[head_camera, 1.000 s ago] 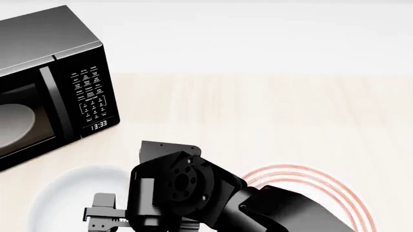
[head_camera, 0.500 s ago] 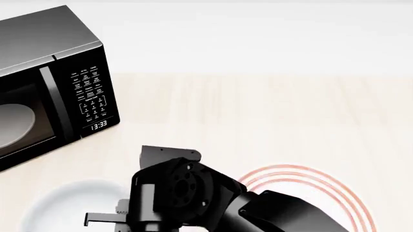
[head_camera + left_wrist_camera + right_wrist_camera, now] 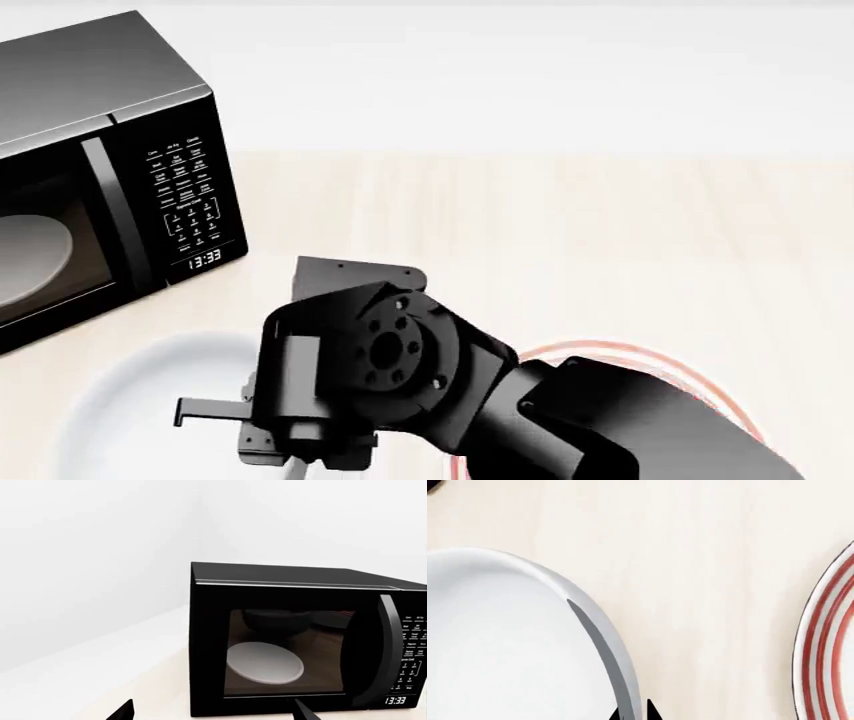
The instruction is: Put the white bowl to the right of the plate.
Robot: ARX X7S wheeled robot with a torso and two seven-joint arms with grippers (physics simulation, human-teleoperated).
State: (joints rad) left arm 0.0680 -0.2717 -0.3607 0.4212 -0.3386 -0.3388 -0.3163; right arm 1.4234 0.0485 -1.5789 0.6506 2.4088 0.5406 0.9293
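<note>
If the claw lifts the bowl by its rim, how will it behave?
The bowl looks rigid and glossy, so it may slip between the right claw tips. Gripped at one edge only, it will probably tilt, and it could knock the nearby plate.

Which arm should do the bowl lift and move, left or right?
Right. Its gripper already straddles the rim of the white bowl, with the plate close by. The left gripper faces the microwave, away from the bowl.
</note>
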